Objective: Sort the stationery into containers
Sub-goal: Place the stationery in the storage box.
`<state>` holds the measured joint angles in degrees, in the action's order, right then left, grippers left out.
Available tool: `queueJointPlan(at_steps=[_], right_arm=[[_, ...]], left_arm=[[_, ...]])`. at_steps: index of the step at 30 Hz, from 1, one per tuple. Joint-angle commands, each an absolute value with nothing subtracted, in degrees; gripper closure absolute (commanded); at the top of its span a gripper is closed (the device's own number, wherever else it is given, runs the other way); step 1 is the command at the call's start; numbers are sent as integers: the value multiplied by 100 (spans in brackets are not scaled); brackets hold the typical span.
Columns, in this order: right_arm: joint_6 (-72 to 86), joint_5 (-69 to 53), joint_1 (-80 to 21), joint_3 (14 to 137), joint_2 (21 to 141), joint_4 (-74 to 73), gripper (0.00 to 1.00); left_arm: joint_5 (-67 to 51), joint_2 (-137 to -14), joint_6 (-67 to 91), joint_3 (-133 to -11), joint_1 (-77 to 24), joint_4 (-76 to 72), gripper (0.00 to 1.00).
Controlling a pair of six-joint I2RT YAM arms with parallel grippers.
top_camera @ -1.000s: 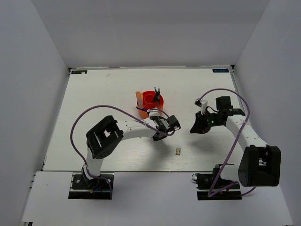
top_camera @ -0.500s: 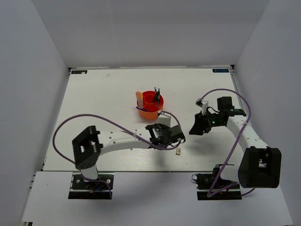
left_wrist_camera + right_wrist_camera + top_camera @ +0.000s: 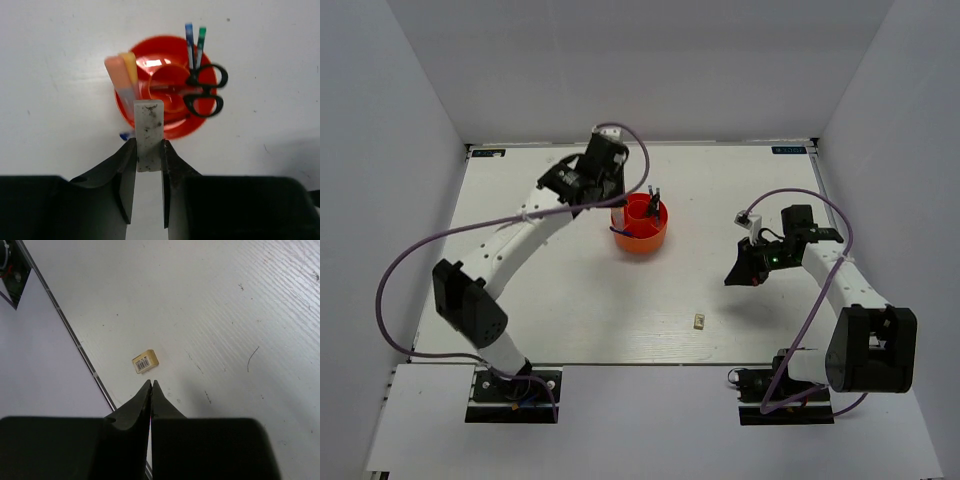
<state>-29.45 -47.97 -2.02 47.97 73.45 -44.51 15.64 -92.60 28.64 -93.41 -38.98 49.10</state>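
Left fingers (image 3: 127,170) clamp the eraser block (image 3: 148,132) near the orange tub (image 3: 172,131). Right fingers (image 3: 142,400) are clenched empty; the cube (image 3: 145,361) bears a barcode label.

The cube (image 3: 145,361) carries a white barcode sticker (image 3: 143,365); its bars show, but the small print beside them is too fine to read. At the far corners of the surface (image 3: 570,300) sit a dark tag (image 3: 490,153) on the left and a blue tag (image 3: 788,150) on the right. Neither tag is legible.
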Motion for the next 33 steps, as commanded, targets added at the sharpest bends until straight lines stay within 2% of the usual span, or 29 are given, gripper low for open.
queueJointPlan(at_steps=[1,11,19,33], right_arm=[[-3147,-5036,-176,5080,7497,-4755,100],[-3138,-4896,-167,5089,7717,-4693,100],[-3155,-4930,-114,5080,7866,-4728,100],[-3339,-5133,106,5107,7989,-4913,100]], left_arm=[[405,-9859,1830,-10271,-3534,4975,100],[9,-11100,1223,-11082,-3129,4307,100],[-53,-11847,281,-11961,-3032,4474,100],[-88,-12102,-571,-11654,-2927,4237,100]])
